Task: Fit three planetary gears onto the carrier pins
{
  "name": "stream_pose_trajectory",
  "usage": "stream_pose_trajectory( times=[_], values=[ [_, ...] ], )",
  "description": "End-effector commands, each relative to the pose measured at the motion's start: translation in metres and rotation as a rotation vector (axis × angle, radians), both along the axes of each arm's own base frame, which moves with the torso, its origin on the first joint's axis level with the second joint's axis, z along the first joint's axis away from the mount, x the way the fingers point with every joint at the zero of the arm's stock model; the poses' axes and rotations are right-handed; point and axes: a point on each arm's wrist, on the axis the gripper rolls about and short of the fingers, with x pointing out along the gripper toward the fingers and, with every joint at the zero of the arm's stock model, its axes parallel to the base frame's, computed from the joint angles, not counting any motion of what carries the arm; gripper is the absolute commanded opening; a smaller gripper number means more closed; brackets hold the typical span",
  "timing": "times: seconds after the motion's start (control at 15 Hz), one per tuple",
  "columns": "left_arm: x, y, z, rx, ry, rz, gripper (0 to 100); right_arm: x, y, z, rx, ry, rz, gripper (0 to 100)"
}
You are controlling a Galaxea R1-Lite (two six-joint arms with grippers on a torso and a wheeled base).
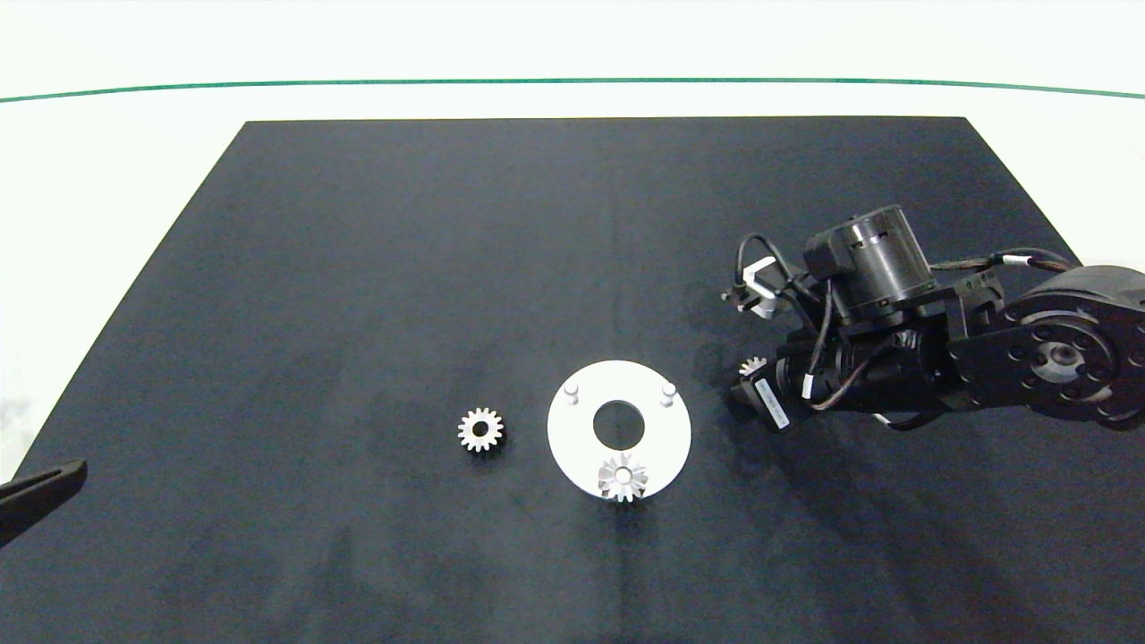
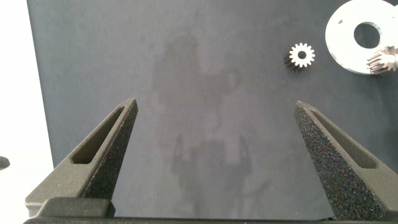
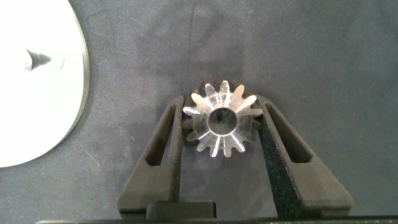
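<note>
Planetary gears: one (image 1: 480,430) lies loose on the black mat (image 1: 358,268) left of the white disc (image 1: 657,447). One (image 1: 623,478) is seated at the disc's near edge; two carrier pins (image 1: 572,390) stand bare. The third (image 3: 221,119) is clamped in the right gripper (image 3: 221,134) right of the disc, presumably for carrying to a pin. The left gripper (image 2: 214,140) is parked, spread wide, at the mat's left edge.

On the mat (image 1: 358,268) lies the disc (image 1: 657,447) — one gear (image 1: 623,478) sits on its near pin, the two far pins (image 1: 572,391) bare. A second gear (image 1: 480,430) lies just left of the disc; a third (image 3: 221,119) is right of it, between the right gripper (image 3: 221,134) fingers.
</note>
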Motion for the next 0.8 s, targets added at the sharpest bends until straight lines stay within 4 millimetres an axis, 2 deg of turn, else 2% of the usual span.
stream_pose_trajectory(
  times=[0.07, 0.27, 0.47, 0.8],
  values=[
    [0.000, 0.000, 0.000, 0.002, 0.003, 0.000, 100, 0.000, 0.000, -0.001, -0.005, 0.005, -0.001, 3],
    [0.000, 0.000, 0.000, 0.002, 0.001, 0.002, 100, -0.002, -0.001, 0.002, 0.011, 0.003, 0.014, 0],
    [0.000, 0.000, 0.000, 0.002, 0.001, 0.000, 100, -0.012, -0.004, 0.016, 0.028, -0.028, 0.021, 0],
    [0.000, 0.000, 0.000, 0.002, 0.001, 0.000, 100, -0.059, 0.006, 0.047, 0.055, -0.075, 0.127, 0]
  ],
)
